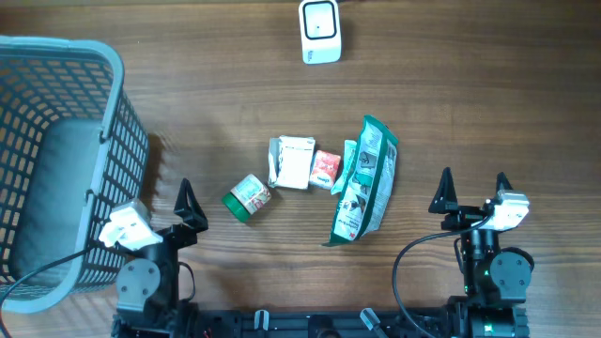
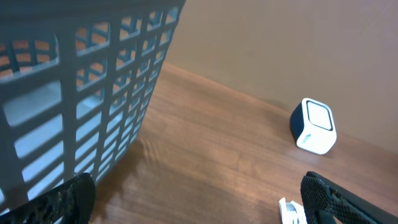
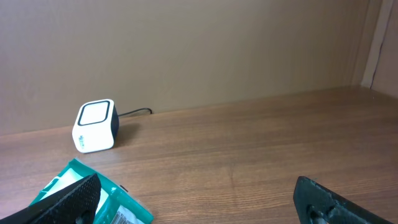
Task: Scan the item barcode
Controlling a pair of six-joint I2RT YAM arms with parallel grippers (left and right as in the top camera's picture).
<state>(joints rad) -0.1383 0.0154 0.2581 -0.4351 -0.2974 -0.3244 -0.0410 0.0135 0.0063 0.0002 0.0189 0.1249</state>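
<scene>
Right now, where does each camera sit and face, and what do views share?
Overhead: above the table, looking straight down at basket, scanner, green pouch; left end effector and right end effector at the near edge.
Left wrist: low, facing basket and scanner; own open fingers at bottom corners.
Right wrist: low, facing scanner and wall; own open fingers below.
Shared: scanner, in all three.

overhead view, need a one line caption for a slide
Green pouch, white carton, red packet and green tub lie mid-table, grey basket at left, barcode scanner at the far edge.
</scene>
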